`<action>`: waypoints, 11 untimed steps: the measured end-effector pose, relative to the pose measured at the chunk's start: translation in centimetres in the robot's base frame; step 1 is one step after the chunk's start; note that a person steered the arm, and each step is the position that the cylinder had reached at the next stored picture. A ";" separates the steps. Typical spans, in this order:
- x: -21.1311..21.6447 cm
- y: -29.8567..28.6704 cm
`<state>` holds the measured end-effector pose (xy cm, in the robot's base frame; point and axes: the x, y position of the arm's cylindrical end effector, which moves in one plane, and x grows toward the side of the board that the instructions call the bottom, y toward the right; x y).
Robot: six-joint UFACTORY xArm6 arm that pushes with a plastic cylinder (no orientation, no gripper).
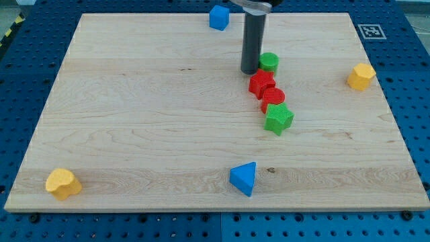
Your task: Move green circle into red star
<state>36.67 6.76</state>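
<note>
1. Board: lay flat beneath my tip, most of it bare wood toward the view's left and bottom.
2. My tip: stood on the board, just left of the green circle and seemingly touching its side. No jaws to open or close; a plain rod, pressing sideways only.
3. Red star: sat just below and slightly right of my tip, close under the green circle, edges apparently almost meeting.
4. Green circle: lay immediately right of my tip, just above the star.
5. Judged best: shifted round to the circle's upper side, then pushed straight down the view, short and slow, centred behind the circle to avoid a sideways slip.
6. Judged risky: pressing from the left, which would have sent the circle right, past the star.
7. Red circle and green star: chained below the star, likely to be nudged by a hard push.
</note>
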 end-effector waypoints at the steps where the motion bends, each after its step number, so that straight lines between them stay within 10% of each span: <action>1: 1.9 0.4; 6: -7.7 3.7; 11: -0.8 3.7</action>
